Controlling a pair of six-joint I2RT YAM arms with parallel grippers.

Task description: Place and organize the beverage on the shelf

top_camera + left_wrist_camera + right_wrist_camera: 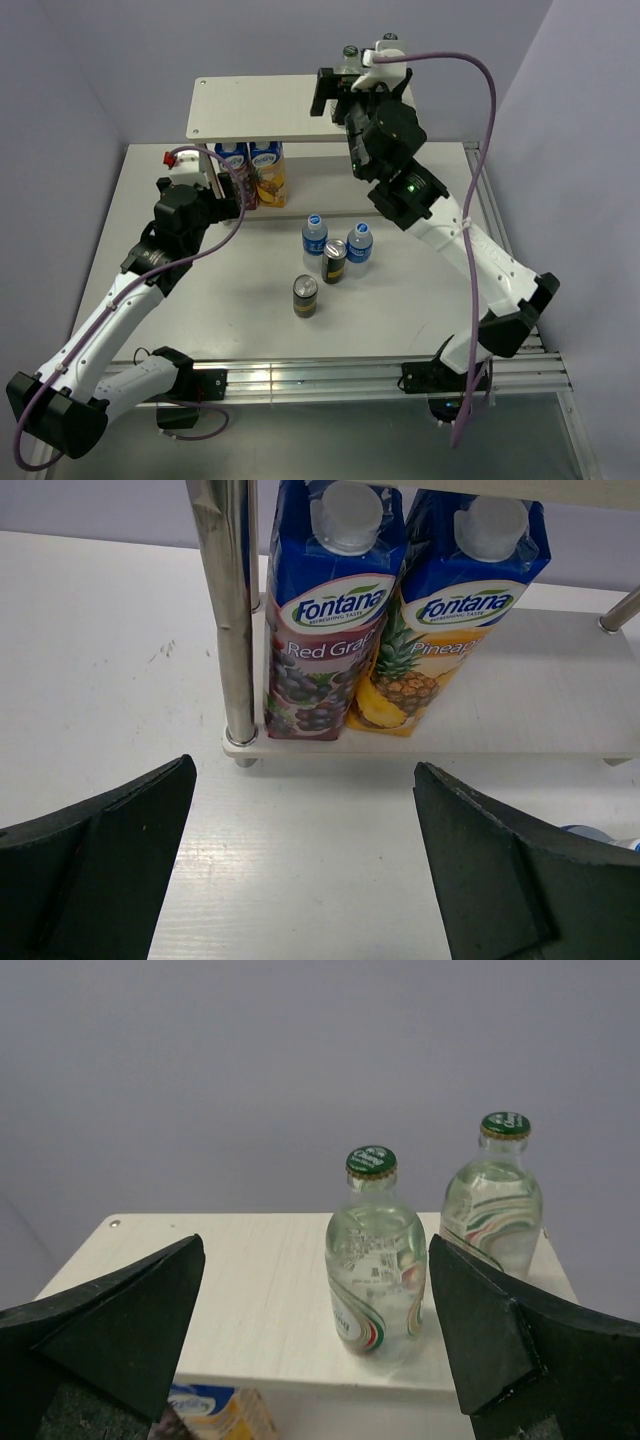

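Two glass bottles with green caps [378, 1270] [495, 1210] stand upright on the right end of the shelf's top board [230, 1290]; in the top view they are partly hidden behind my right arm [350, 52]. My right gripper [315, 1245] is open and empty, just in front of the nearer bottle [338, 92]. Two blue-capped water bottles [314, 232] [359, 243] and two dark cans [334, 260] [305, 296] stand on the table. My left gripper [303, 770] is open and empty, high over the table before the shelf's lower board [520, 700].
Two Fontana juice cartons, red grape [325, 610] and pineapple [450, 610], stand at the left end of the lower board beside a silver leg [228, 610]. The top board's left part [250, 105] is bare. A water bottle's top [600, 835] shows at the right edge.
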